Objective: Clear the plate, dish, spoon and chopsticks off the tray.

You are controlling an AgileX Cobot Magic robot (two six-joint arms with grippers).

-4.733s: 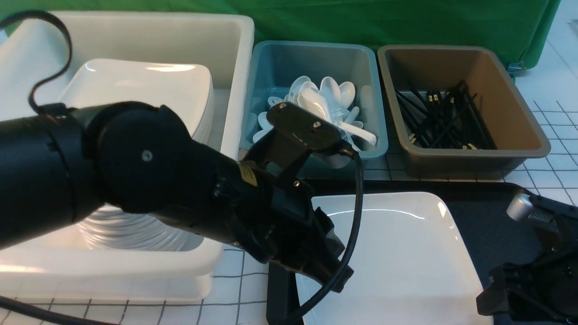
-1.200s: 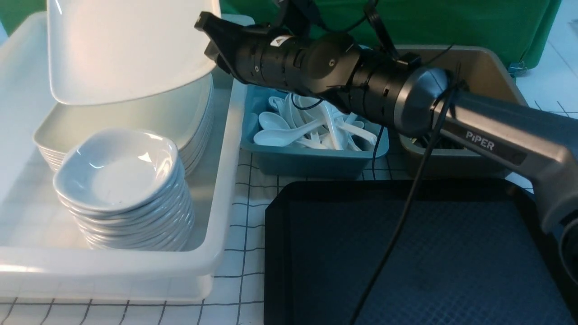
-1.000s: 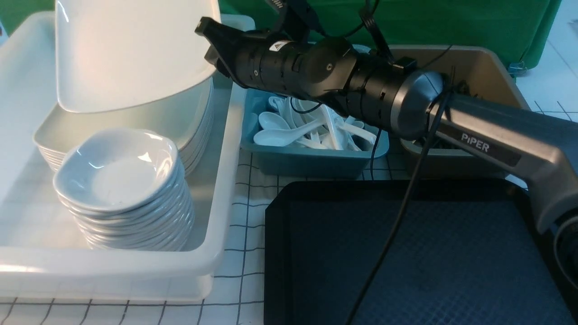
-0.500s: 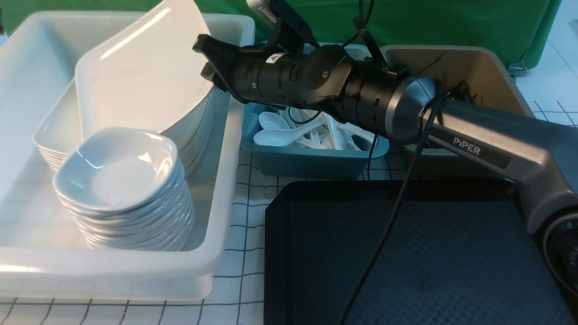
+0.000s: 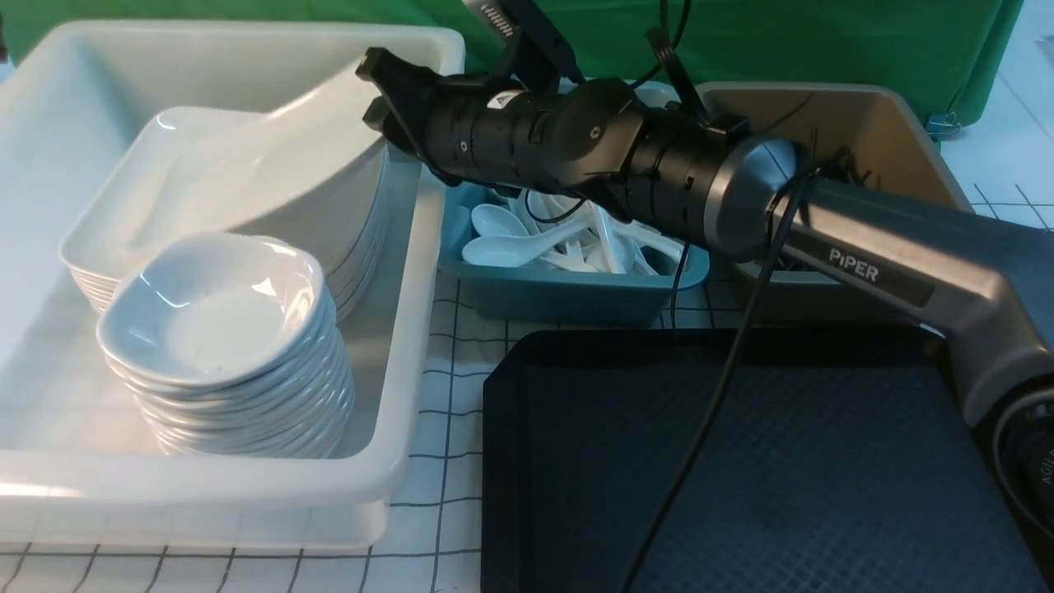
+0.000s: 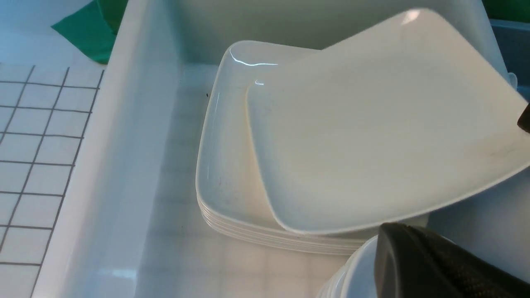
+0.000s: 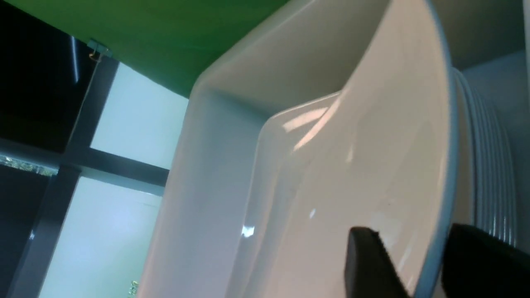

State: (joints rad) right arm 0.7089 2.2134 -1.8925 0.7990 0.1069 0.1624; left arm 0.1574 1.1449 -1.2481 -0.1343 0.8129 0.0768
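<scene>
Plate [image 5: 272, 177] dropped lower, tilted on stack; rim between right claw [image 5: 375, 95] fingers.

Robot test lab set up as a dish-sorting station

A green backdrop cloth [image 5: 782, 41] is hung behind a grid-marked bench [image 5: 445, 395], where sorting bins [image 5: 568, 292] and a black tray [image 5: 741, 461] are laid out below a robot arm [image 5: 889, 247].

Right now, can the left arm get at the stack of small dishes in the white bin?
Probably yes. In the left wrist view the left gripper partly hides the dish stack at the lower right. Its jaws are shut, though, and the right gripper with the tilted plate works close by.
</scene>
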